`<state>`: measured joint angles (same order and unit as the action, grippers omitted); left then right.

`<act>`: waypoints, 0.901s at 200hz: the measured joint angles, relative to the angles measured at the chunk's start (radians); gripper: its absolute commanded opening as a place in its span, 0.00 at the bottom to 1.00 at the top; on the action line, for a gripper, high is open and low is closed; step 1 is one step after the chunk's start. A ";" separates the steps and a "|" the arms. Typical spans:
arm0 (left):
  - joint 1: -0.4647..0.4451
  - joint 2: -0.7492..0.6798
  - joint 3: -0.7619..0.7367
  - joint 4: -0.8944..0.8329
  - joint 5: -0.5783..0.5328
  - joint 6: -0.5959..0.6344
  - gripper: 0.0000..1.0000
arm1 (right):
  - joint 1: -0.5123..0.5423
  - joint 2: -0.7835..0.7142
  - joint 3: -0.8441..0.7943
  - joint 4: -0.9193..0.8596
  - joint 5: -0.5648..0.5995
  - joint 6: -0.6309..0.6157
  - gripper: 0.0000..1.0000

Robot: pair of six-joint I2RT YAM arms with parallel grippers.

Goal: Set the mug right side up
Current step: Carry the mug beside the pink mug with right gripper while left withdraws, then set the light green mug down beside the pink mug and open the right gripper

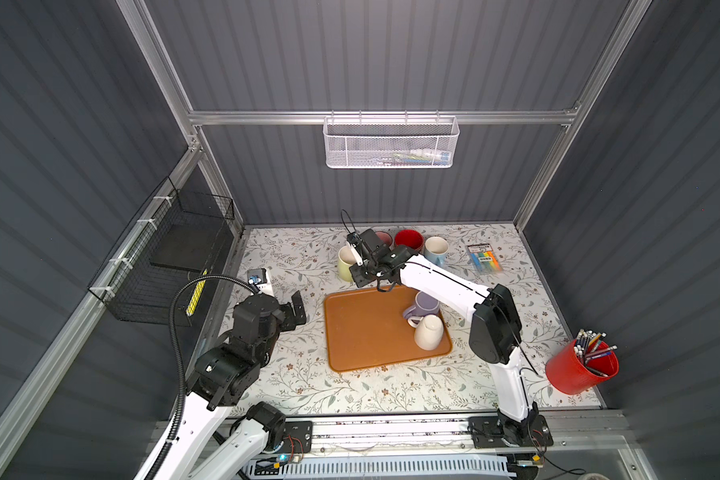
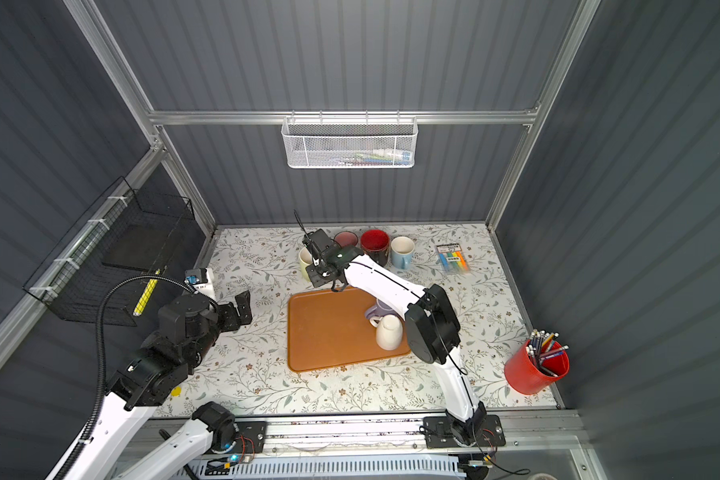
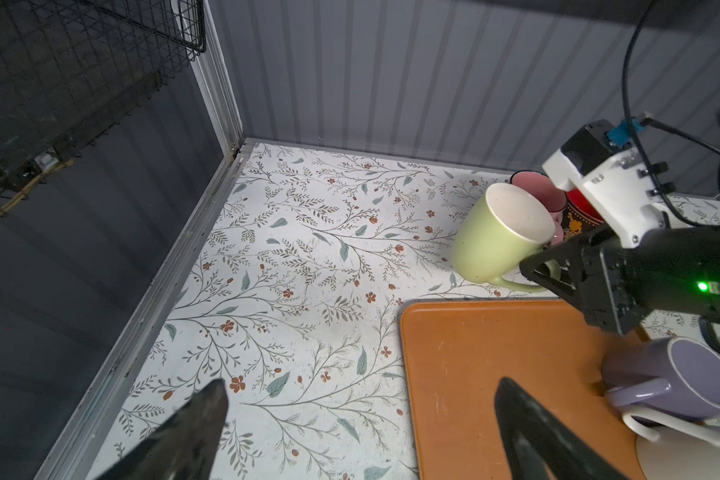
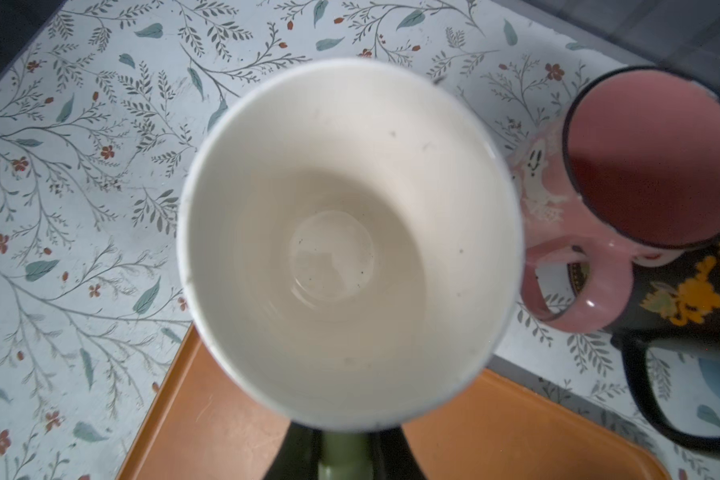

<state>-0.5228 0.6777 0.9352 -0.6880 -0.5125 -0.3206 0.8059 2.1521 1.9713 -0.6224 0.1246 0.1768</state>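
Observation:
The pale green mug point(image 1: 345, 262) point(image 2: 305, 261) stands mouth up just behind the orange tray point(image 1: 362, 332) point(image 2: 325, 332), leaning a little in the left wrist view point(image 3: 495, 232). Its cream inside fills the right wrist view point(image 4: 346, 241). My right gripper point(image 1: 361, 273) point(image 2: 317, 275) point(image 3: 535, 270) point(image 4: 345, 455) is shut on the mug's green handle. I cannot tell whether the base touches the table. My left gripper point(image 1: 298, 309) point(image 2: 242, 307) point(image 3: 360, 390) hangs open and empty over the table, left of the tray.
On the tray a purple mug point(image 1: 427, 304) point(image 3: 682, 374) stands beside an upside-down white mug point(image 1: 429, 332) point(image 2: 389, 332). Pink point(image 1: 382, 238) point(image 4: 649, 158), red-and-black point(image 1: 408, 240) and blue point(image 1: 435, 249) mugs line the back wall. A marker pack point(image 1: 484, 257) and red pencil cup point(image 1: 580, 365) sit at right.

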 measured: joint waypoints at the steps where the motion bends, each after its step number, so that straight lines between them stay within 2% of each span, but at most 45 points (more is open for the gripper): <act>1: 0.000 0.000 0.000 0.000 0.000 0.000 1.00 | 0.000 0.002 0.003 -0.001 0.001 -0.001 0.00; 46: 0.000 -0.023 -0.063 0.002 0.029 0.000 1.00 | 0.000 0.132 0.180 -0.038 0.084 -0.021 0.00; 90: 0.000 -0.023 -0.074 0.003 0.050 0.000 1.00 | -0.002 0.219 0.261 -0.053 0.156 -0.021 0.00; 180: 0.000 -0.018 -0.080 0.019 0.068 0.000 1.00 | -0.049 0.313 0.358 -0.082 0.179 -0.020 0.00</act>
<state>-0.5228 0.6594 0.8555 -0.6693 -0.4442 -0.3206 0.7567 2.4653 2.3291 -0.7040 0.3035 0.1570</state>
